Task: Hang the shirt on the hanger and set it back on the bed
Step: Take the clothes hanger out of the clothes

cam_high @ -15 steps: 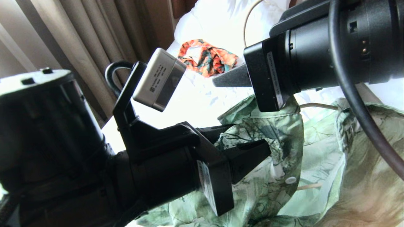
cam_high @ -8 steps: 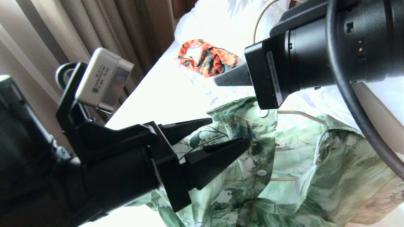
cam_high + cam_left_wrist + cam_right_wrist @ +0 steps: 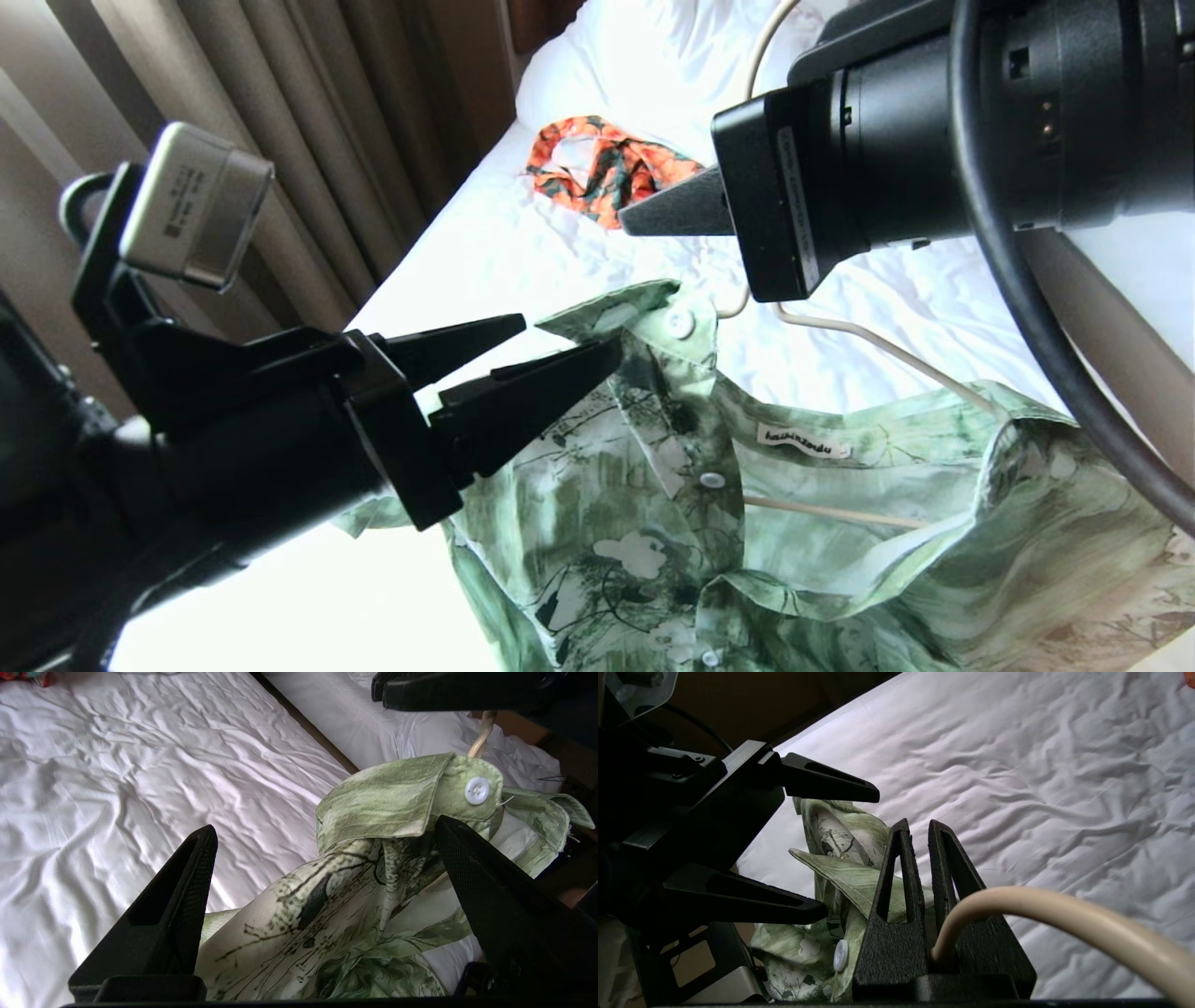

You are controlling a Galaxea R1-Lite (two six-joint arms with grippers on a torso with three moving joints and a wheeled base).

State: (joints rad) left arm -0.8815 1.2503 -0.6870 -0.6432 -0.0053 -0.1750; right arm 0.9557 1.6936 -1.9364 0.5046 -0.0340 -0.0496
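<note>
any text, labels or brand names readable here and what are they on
"hachinzudu" or close to it, small print hard to confirm: white neck label inside the shirt collar.
Printed sticker on the silver camera box above the left gripper: too small to read.
White strip label on the right gripper's base: too blurred to read.

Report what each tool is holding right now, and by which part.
The right tool is shut on the hanger, gripping it at the hook. The left tool is open around the shirt collar, holding nothing.

Orange floral garment (image 3: 607,173), beige curtains (image 3: 280,121)
</note>
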